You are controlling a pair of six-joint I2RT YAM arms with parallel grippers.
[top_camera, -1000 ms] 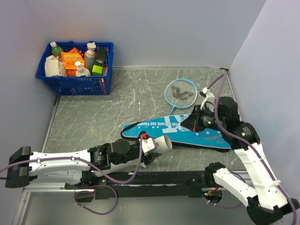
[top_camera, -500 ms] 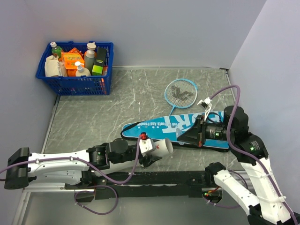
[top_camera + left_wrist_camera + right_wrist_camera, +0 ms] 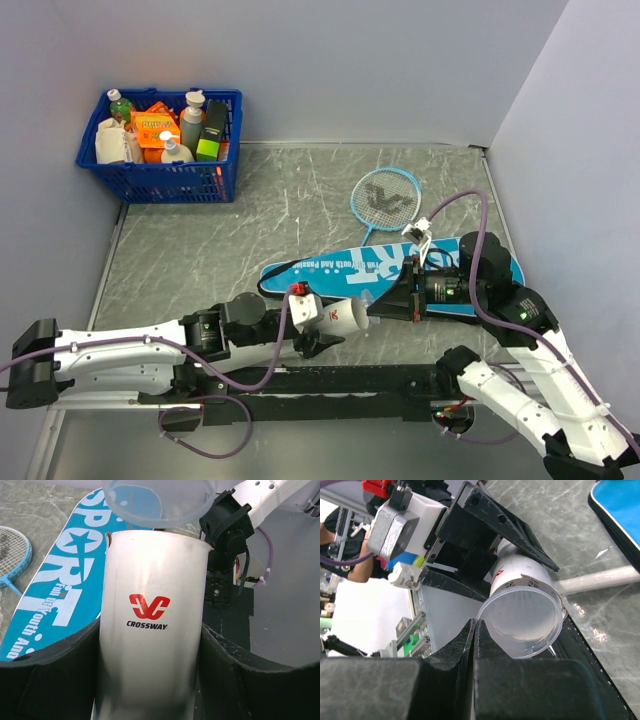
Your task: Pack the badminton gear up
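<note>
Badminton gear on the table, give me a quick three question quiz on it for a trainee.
1. True or false: the head of the racket is tucked inside the teal cover.
2. Which end effector grips the white tube? A left, B right, C neither.
3. Fill in: the black word printed on the tube is ____.
Key: 1 false, the head lies bare on the table beyond the cover. 2 A, the left end effector. 3 CROSSWAY.
</note>
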